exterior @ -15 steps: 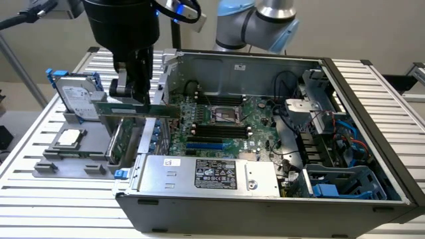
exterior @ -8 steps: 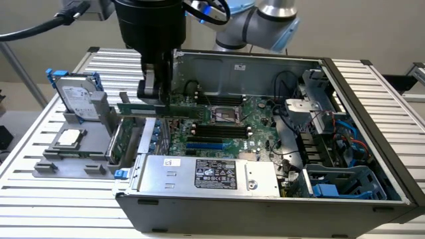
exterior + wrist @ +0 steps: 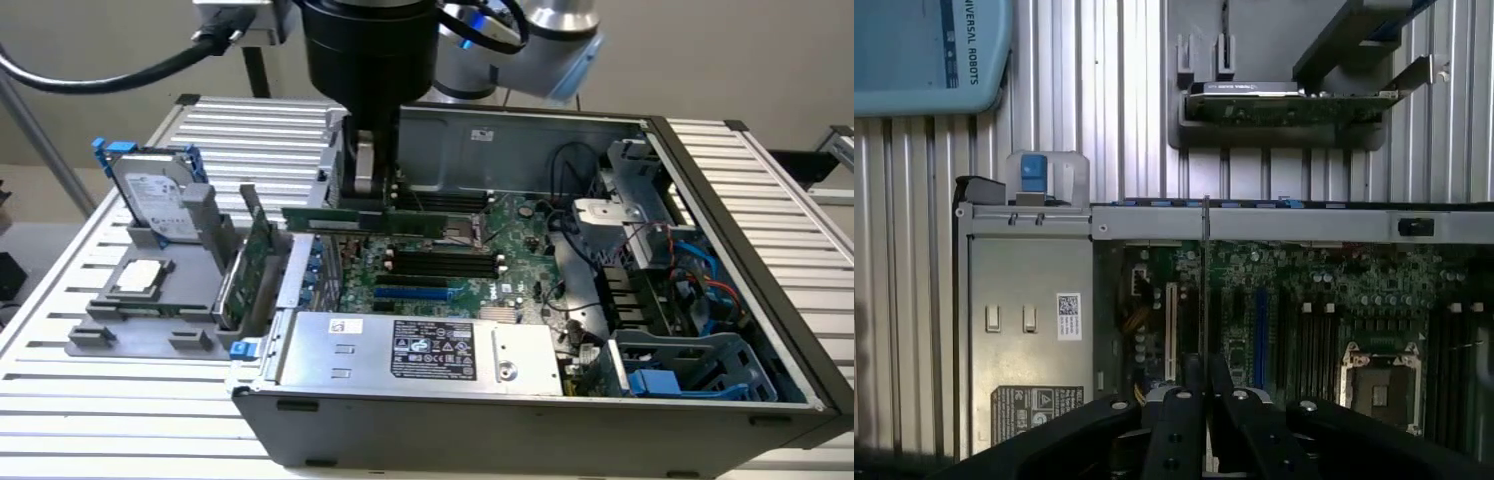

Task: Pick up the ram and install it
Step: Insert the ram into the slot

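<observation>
The tool [image 3: 378, 205] is pinched on the ram [image 3: 424, 226], gripping the stick near its middle so that both green ends project level to either side, over the open computer case [image 3: 747, 260] and above the motherboard [image 3: 461, 270] near its black memory slots [image 3: 441, 262]. In the wrist view the ram [image 3: 1205, 285] appears edge-on as a thin line between the two dark fingers [image 3: 1179, 425] of the tool [image 3: 1206, 385]. The case stands on the slatted worktop [image 3: 80, 400], with the power supply [image 3: 400, 345] at its near side and a grey holder [image 3: 147, 305] carrying a hard drive [image 3: 158, 195] on the exterior view's left.
</observation>
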Controlling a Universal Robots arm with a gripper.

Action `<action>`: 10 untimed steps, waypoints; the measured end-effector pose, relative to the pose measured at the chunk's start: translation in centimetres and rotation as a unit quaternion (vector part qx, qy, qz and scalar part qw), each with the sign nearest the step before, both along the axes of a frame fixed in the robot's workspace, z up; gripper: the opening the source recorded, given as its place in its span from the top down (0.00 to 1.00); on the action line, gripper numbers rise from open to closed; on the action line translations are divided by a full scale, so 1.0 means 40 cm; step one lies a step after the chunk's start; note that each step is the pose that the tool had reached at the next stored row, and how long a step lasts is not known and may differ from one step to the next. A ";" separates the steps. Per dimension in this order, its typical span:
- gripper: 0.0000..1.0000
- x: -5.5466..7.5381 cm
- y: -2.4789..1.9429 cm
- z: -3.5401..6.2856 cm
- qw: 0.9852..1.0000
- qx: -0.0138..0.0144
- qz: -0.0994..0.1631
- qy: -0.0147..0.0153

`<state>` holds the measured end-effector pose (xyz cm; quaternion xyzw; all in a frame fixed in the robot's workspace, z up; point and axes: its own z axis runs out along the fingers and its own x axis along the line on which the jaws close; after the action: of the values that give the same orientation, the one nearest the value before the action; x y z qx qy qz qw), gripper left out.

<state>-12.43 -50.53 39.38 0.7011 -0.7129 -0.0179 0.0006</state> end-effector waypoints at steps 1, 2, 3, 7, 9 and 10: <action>1.00 0.012 0.000 0.000 1.000 0.001 0.000 0.000; 1.00 0.023 0.000 0.000 1.000 0.001 0.000 0.000; 1.00 0.034 0.000 0.000 1.000 0.001 0.000 0.000; 1.00 0.079 0.003 -0.004 1.000 0.001 0.000 0.000; 1.00 0.102 0.008 -0.007 1.000 0.001 0.000 0.000; 1.00 0.113 0.013 -0.010 1.000 0.001 0.000 0.000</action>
<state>-7.92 -50.03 38.99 0.7010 -0.7129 -0.0188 -0.0002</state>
